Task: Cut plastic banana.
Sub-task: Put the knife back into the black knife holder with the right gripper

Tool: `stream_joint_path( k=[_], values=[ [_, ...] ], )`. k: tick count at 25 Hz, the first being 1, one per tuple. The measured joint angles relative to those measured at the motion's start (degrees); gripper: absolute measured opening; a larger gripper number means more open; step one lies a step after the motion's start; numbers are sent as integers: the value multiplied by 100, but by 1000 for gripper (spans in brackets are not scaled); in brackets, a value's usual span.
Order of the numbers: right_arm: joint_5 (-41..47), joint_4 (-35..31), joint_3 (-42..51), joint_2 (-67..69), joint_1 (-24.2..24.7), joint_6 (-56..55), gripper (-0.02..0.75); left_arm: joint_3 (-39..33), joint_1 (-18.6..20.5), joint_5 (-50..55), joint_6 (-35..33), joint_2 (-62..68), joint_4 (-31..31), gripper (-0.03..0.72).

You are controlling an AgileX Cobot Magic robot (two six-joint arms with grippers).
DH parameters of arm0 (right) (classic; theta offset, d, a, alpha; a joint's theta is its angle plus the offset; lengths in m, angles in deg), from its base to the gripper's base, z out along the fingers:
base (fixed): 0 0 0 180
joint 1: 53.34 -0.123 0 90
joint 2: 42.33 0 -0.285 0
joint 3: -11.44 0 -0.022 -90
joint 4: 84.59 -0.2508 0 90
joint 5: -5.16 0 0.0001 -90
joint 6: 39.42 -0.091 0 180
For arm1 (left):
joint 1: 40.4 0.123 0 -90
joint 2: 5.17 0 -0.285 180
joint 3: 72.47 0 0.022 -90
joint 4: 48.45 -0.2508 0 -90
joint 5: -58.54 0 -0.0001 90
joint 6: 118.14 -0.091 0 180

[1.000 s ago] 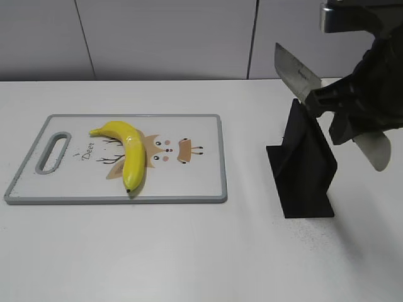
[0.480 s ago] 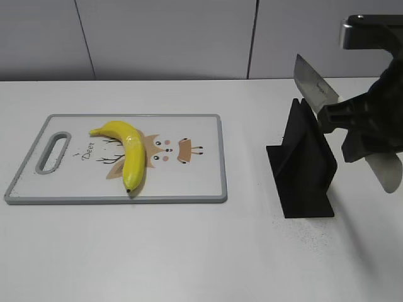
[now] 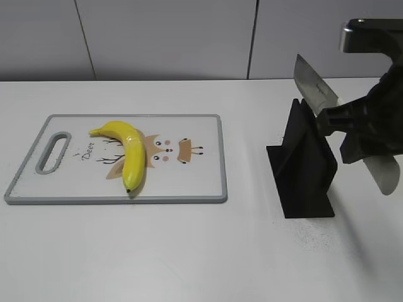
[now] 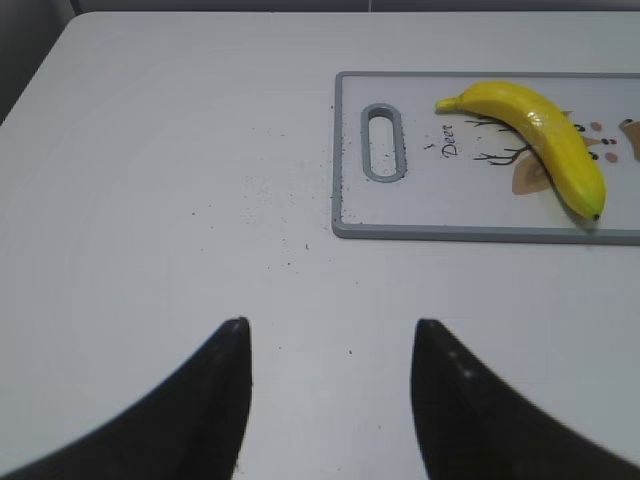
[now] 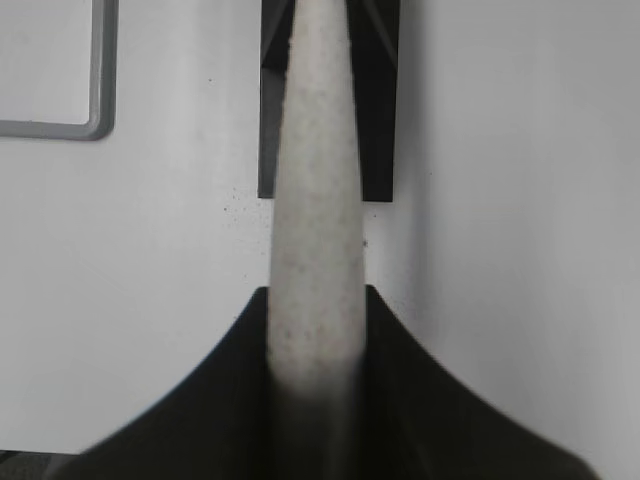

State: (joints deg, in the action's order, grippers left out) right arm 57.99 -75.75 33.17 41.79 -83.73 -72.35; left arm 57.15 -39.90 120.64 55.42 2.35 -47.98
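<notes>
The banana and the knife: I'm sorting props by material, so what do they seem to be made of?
The banana looks like glossy moulded plastic: uniform bright yellow with a sharp highlight along its curve. The knife, held in the right gripper, has a blade that looks like brushed metal, grey with a dull sheen; its pale, finely speckled handle could be plastic or resin, hard to tell.

Right tool (image 3: 352, 123) raised at far right, clear of worktop (image 3: 189, 251), fingers (image 5: 400, 400) clamped on pale knife handle (image 5: 315, 250); blade (image 3: 313, 85) tilts up-left from tool. Left tool (image 4: 330, 400) high over bare worktop, fingers (image 4: 215, 400) spread apart, nothing between them; hovering, no contact.
</notes>
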Motion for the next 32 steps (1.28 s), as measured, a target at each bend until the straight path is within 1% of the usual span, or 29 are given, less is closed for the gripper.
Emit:
stream_joint_path(
  k=[3,9,16,32],
  values=[
    [-161,53,119,0,0,-88,162,0,0,0,0,0,0,500],
    [-338,387,266,0,0,-404,161,0,0,0,0,0,0,486],
    [-616,398,266,29,0,-429,161,0,-7,0,0,0,0,487],
    [-796,613,266,749,0,-429,161,0,-7,-5,0,0,0,486]
  ],
)
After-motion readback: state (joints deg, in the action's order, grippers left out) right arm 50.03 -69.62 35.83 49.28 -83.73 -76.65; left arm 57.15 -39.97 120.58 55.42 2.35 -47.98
